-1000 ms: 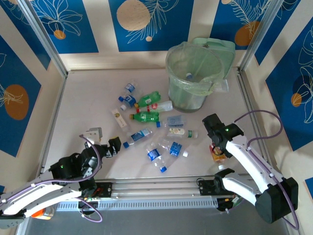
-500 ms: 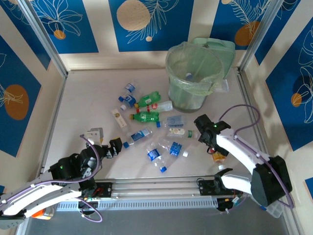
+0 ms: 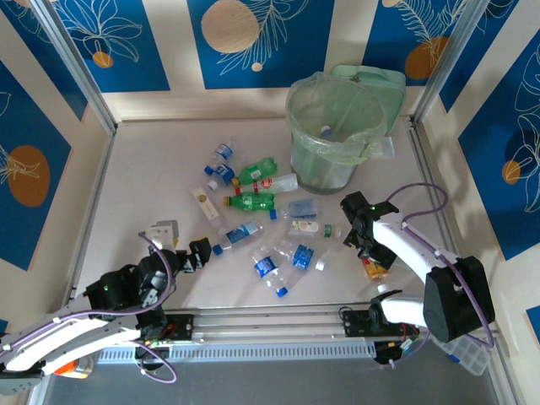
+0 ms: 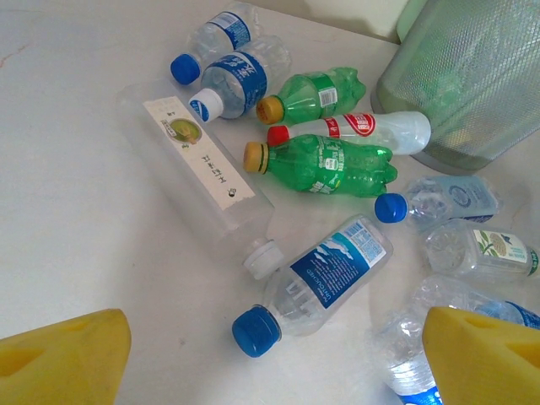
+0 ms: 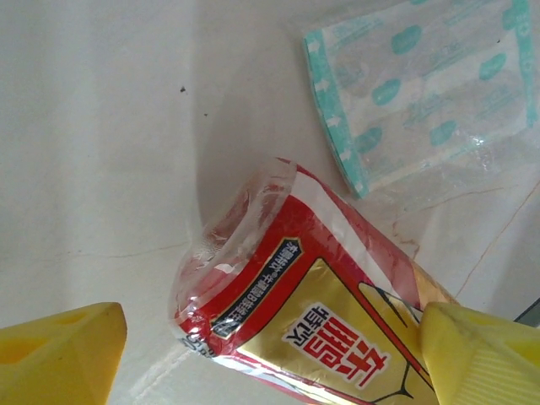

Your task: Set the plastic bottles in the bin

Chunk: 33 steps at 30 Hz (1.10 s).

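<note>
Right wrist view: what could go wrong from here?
1. The right gripper, open, hangs over a red-and-gold bottle; closing here may nudge or roll it.
2. The left gripper, open, frames a blue-capped bottle crowded by a long clear bottle; a grasp may nudge or roll the neighbour.

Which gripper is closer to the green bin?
Right. The right gripper is just on the bin's near side; the left gripper is well off to the near left, beyond the scattered bottles.
</note>
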Each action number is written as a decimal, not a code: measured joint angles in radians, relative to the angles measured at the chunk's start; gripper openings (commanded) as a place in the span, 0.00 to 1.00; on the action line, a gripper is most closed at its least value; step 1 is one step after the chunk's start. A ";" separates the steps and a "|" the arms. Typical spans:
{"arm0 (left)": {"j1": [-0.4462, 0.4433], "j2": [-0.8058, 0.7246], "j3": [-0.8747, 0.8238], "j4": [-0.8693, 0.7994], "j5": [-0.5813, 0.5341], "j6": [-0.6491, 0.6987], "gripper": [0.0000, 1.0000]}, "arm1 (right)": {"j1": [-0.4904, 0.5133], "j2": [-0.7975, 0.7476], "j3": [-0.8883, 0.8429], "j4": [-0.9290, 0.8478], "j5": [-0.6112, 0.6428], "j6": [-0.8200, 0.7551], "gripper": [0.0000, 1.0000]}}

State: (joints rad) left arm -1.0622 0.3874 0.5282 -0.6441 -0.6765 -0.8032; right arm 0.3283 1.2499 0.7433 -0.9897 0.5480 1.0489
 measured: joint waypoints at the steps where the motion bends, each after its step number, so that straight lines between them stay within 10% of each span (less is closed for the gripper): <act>1: 0.000 -0.002 0.000 0.000 0.000 0.000 0.89 | -0.002 -0.006 0.000 -0.001 -0.007 -0.002 0.82; 33: 0.000 -0.013 -0.006 0.009 0.015 0.001 0.90 | 0.152 0.043 0.024 0.032 -0.074 -0.068 0.94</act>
State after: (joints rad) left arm -1.0622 0.3740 0.5220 -0.6353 -0.6617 -0.8024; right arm 0.4805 1.2930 0.7677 -0.9581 0.4744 0.9806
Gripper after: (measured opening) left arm 0.896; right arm 0.934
